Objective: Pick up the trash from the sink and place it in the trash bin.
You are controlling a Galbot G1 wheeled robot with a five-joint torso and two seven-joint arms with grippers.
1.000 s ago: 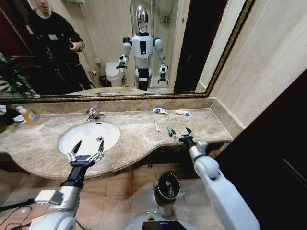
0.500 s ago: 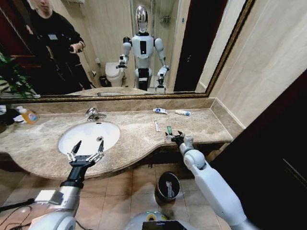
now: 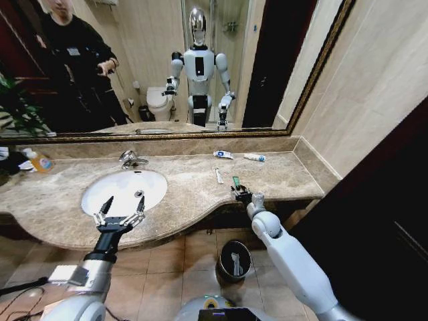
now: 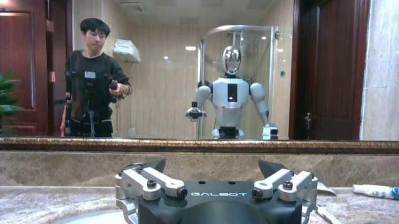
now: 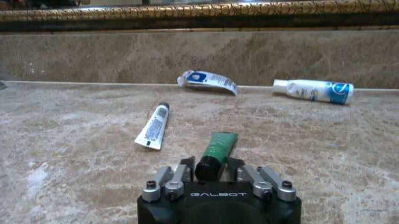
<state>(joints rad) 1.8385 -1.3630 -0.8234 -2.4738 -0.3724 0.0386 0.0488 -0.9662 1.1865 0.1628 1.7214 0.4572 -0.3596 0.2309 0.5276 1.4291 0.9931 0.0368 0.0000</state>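
Observation:
A green-black tube (image 3: 236, 180) (image 5: 219, 145) lies on the marble countertop right of the sink (image 3: 110, 195). My right gripper (image 3: 239, 194) (image 5: 209, 169) is down at its black cap end, closing around the cap, with the tube resting on the counter. Behind it lie a thin white tube (image 3: 218, 175) (image 5: 154, 126), a white-and-blue wrapper (image 3: 223, 154) (image 5: 208, 80) and a white-and-blue tube (image 3: 254, 157) (image 5: 315, 89). My left gripper (image 3: 120, 208) (image 4: 212, 170) hovers open over the basin's front edge. The black trash bin (image 3: 220, 258) stands on the floor below the counter.
A chrome faucet (image 3: 129, 159) rises behind the basin. An orange-labelled bottle (image 3: 39, 161) stands at the far left of the counter. A gold-framed mirror (image 3: 167, 135) runs along the back wall. The side wall closes the counter's right end.
My right gripper has moved left along the counter's front to the green-black tube, and its fingers went from spread wide to closing around the cap. The left arm has not moved.

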